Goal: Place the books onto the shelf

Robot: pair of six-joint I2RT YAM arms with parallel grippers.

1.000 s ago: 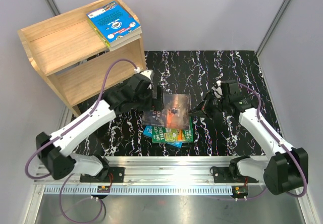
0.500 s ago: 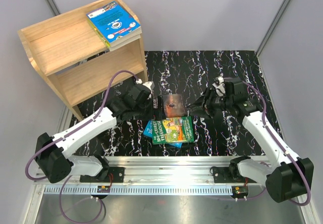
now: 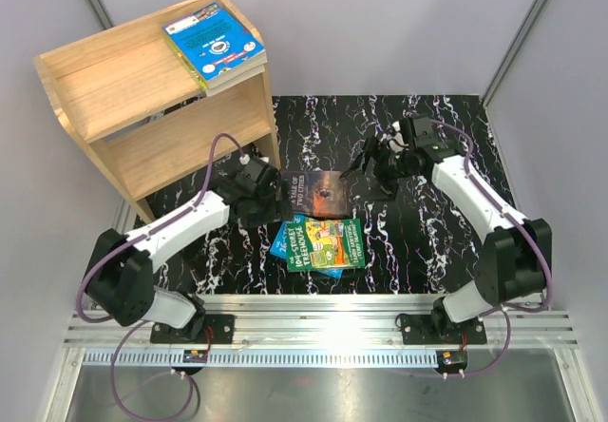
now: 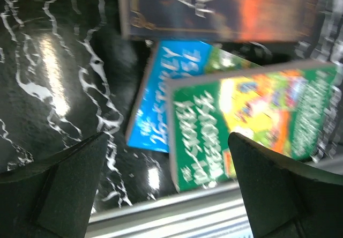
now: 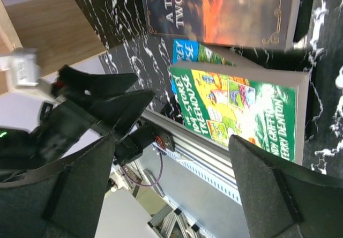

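The wooden shelf [image 3: 123, 108] stands at the back left, with a blue-covered book [image 3: 214, 45] lying on its top. The dark brown "A Tale of Two Cities" book [image 3: 319, 192] [image 4: 214, 7] [image 5: 220, 10] lies flat on the black mat. Just in front of it a green Treehouse book [image 3: 329, 243] [image 4: 252, 120] [image 5: 241, 114] rests on a blue book [image 3: 281, 241] [image 4: 161, 98] [image 5: 187, 50]. My left gripper [image 3: 273, 197] [image 4: 171, 195] is open and empty at the brown book's left edge. My right gripper [image 3: 367, 163] [image 5: 171, 195] is open and empty, off the book's far right corner.
The black marbled mat [image 3: 446, 137] covers the table. A metal rail [image 3: 323, 303] runs along the near edge, just in front of the book stack. The shelf's lower tier [image 3: 180, 151] faces the mat. Grey walls enclose the cell.
My right gripper opened and the brown book went from tilted up to lying flat. The right arm moved toward the back; the left gripper pulled back to the left.
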